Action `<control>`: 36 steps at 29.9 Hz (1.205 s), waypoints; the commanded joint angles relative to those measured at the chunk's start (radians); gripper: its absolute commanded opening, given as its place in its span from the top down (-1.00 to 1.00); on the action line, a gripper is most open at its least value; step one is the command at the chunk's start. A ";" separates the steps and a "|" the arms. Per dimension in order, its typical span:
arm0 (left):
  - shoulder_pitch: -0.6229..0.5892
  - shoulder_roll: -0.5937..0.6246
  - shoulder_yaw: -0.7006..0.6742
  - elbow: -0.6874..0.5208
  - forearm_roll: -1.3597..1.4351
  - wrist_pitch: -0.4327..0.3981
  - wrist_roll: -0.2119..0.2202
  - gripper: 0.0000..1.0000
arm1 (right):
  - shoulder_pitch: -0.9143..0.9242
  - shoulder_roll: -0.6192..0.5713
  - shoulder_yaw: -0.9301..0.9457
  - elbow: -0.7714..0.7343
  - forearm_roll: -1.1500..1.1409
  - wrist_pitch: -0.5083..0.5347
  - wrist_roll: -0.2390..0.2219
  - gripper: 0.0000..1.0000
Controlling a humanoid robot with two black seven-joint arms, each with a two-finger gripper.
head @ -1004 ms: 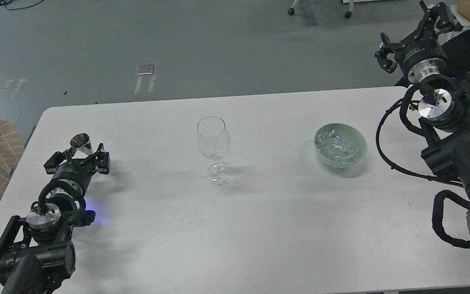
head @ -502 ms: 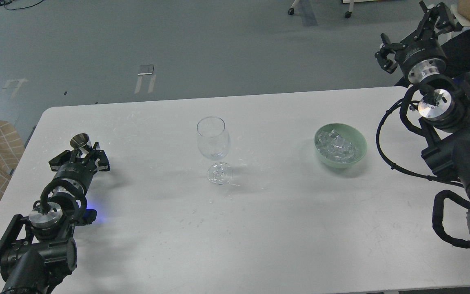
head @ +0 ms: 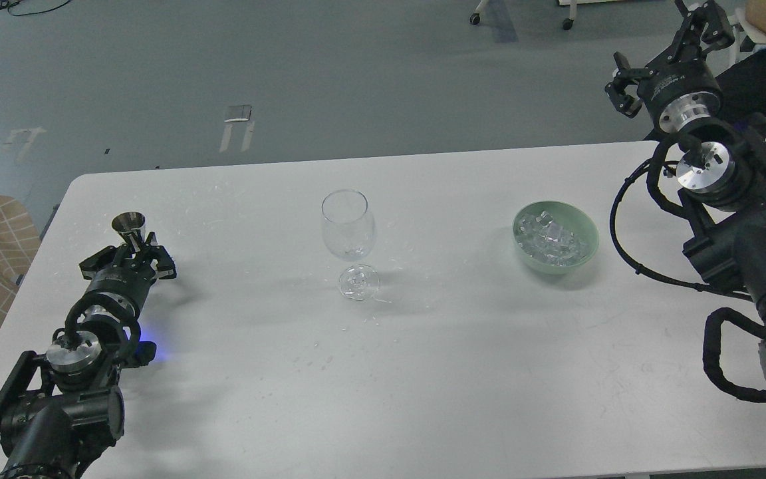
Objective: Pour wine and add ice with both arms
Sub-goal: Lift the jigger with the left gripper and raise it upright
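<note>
While the wine glass (head: 348, 229) stands empty and upright at the centre of the frame, the ice (head: 551, 236) is heaped in the green bowl (head: 586, 233) to its right, and the metal measuring cup (head: 129, 226) at the left appears clamped by the fingers of the left end effector (head: 135, 256). The pouring step is judged to be in hand: the cup must be carried right and tipped over the rim. The right end effector (head: 665, 46) is held spread apart at upper right beyond the worktop (head: 423, 372) edge, and bare surface is left around the glass.
</note>
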 commanded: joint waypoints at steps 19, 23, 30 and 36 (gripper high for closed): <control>0.017 0.055 0.000 -0.161 -0.018 -0.053 0.008 0.87 | -0.014 -0.004 -0.001 0.002 0.002 0.000 0.002 -1.00; 0.045 0.050 -0.001 -0.280 -0.020 -0.047 0.016 0.89 | -0.014 -0.004 -0.001 0.002 0.002 0.000 0.002 -1.00; 0.077 0.032 0.019 -0.496 -0.018 0.098 0.060 0.89 | -0.019 -0.018 -0.001 0.002 0.002 0.000 0.002 -1.00; 0.151 -0.003 0.079 -0.662 -0.015 0.157 0.083 0.89 | -0.036 -0.020 -0.001 0.005 0.002 0.000 0.002 -1.00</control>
